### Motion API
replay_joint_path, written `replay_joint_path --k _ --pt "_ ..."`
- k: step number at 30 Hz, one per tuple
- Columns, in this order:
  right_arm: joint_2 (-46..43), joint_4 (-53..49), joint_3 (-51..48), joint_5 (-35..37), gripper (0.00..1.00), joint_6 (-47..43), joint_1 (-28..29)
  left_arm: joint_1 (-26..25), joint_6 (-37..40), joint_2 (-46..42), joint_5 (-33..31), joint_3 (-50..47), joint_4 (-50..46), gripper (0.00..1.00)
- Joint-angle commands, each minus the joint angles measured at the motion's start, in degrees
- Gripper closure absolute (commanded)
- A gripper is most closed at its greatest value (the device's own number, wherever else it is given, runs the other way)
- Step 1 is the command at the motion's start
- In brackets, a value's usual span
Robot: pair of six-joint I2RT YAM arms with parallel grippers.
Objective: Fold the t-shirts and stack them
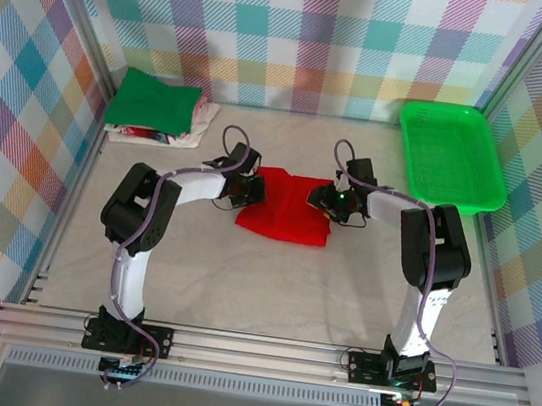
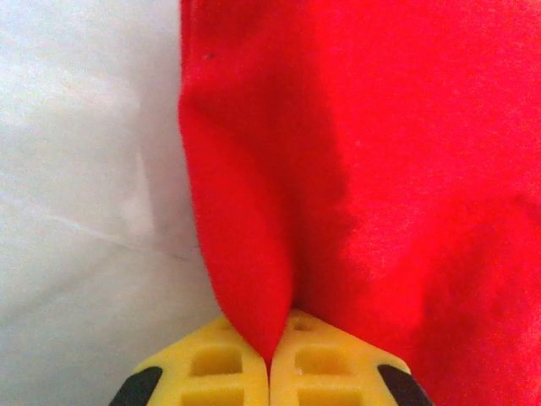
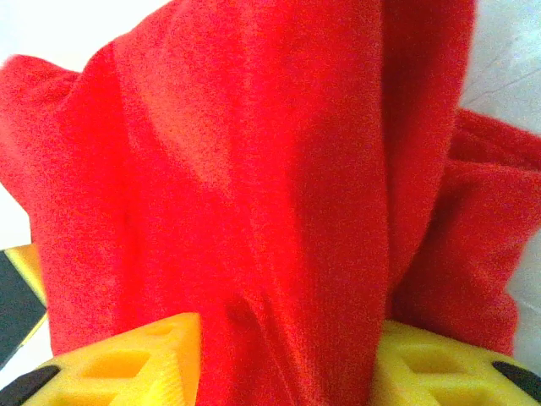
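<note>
The bright red t-shirt lies partly folded in the middle of the table. My left gripper is at its left edge, shut on a thin fold of red cloth pinched between the yellow fingers. My right gripper is at the shirt's right edge. A thick bunch of the red t-shirt fills the gap between its yellow fingers, with creases running down into the grip. A folded dark green t-shirt lies on whitish/pink ones at the back left.
A bright green plastic mesh basket sits at the back right corner. Checked cloth walls enclose the table on three sides. The white tabletop stretches bare in front of the red shirt, with metal rails along the near edge.
</note>
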Motion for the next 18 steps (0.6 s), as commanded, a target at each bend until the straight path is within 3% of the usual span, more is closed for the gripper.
replay_joint_path --k 1,7,12,18 --pt "-2.6 1.0 -1.6 -1.7 0.52 0.5 -0.9 0.1 -0.3 0.5 2.8 -0.1 2.8 1.00" --pt "-9.3 0.3 -4.4 0.6 0.49 -1.6 -2.4 2.8 3.0 -2.9 -3.3 -1.3 -1.6 1.00" --pt "-16.7 0.3 -7.4 7.1 0.33 -4.9 -2.5 5.6 4.2 -4.5 -3.9 -3.0 -1.6 1.00" --pt "-25.3 0.8 -11.3 14.5 0.24 -8.7 -2.5 6.9 10.2 -5.5 -9.7 -0.2 -7.4 1.00"
